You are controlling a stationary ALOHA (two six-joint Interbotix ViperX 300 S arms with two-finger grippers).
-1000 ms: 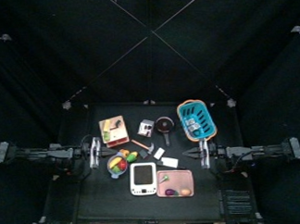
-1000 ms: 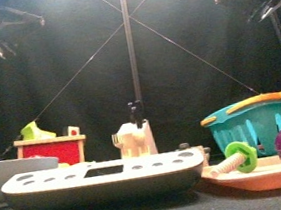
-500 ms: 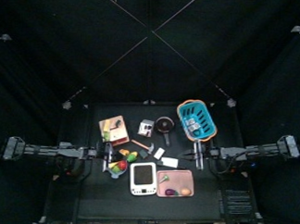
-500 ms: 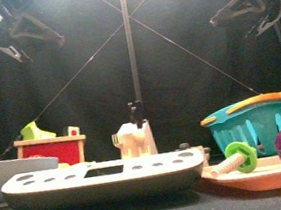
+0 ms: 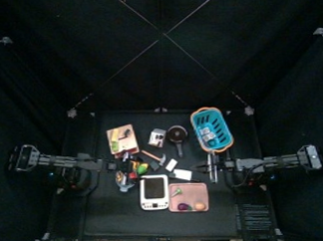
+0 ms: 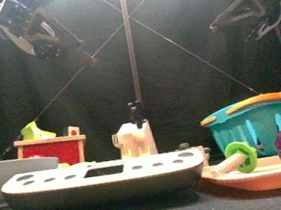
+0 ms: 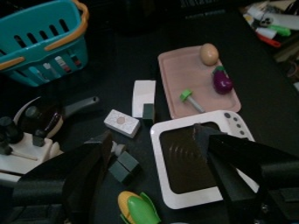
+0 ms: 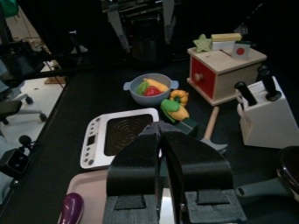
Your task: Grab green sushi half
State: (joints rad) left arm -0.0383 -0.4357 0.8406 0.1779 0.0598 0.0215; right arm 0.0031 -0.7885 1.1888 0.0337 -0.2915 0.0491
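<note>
Left pincer [image 7: 152, 144] now stands wide open; one second ago it was shut and held higher. The arm has since come down toward the tabletop [image 7: 117, 52]. Judgement: this is the approach step, jaws readied, nothing gripped yet. Right pincer [image 8: 167, 140] hangs with its jaws together, holding nothing.

A green and white toy bolt lies on the pink tray [image 7: 163, 66] at the front right of the tabletop, just beside a purple eggplant [image 7: 221, 81]. The green sushi half lies just ahead of and below the left pincer, behind the white kitchen scale [image 7: 233, 131], with no contact.
</note>
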